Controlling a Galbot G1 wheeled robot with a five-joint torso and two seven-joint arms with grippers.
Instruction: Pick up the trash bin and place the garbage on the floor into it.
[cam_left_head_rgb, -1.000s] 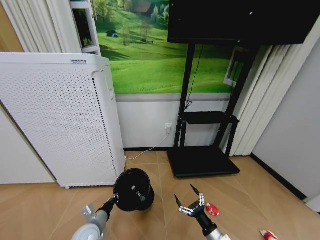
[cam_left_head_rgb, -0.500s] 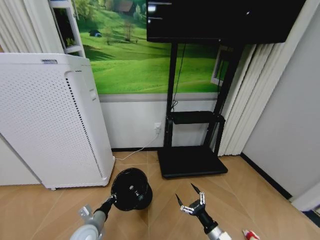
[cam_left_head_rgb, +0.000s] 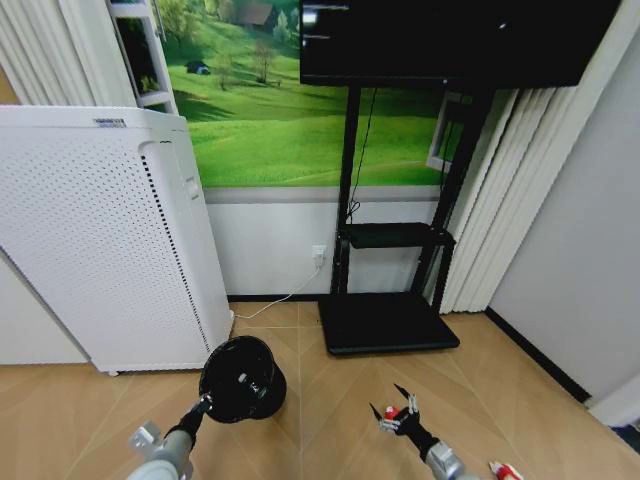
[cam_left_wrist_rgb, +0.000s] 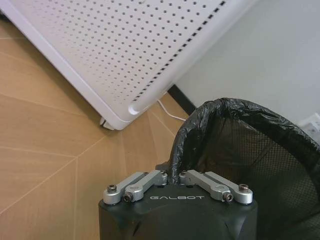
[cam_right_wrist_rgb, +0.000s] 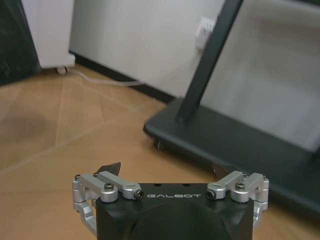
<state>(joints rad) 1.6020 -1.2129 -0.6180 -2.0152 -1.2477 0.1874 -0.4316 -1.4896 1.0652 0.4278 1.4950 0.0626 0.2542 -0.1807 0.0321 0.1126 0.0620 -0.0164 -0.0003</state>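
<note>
The trash bin (cam_left_head_rgb: 240, 378), a small round black mesh basket with a dark liner, hangs tilted above the floor (cam_left_head_rgb: 320, 420) with its mouth towards me. My left gripper (cam_left_head_rgb: 204, 404) is shut on its rim. In the left wrist view the fingers (cam_left_wrist_rgb: 150, 179) pinch the liner-covered rim of the bin (cam_left_wrist_rgb: 240, 150). My right gripper (cam_left_head_rgb: 400, 412) is low over the floor at centre right, open with nothing between its fingers (cam_right_wrist_rgb: 111, 167). A speck of red shows beside it. One piece of garbage, a red-and-white packet (cam_left_head_rgb: 503, 470), lies at the bottom right.
A tall white perforated appliance (cam_left_head_rgb: 100, 240) stands at the left, close behind the bin. A black TV stand with a flat base (cam_left_head_rgb: 388, 322) stands against the wall ahead. A white cable (cam_left_head_rgb: 275, 305) runs along the skirting. A grey wall (cam_left_head_rgb: 570, 280) closes the right side.
The camera has turned, shifting the whole scene. The bin has swung left and my right gripper has dropped lower. The packet that lay beside the right gripper is partly hidden by its fingers.
</note>
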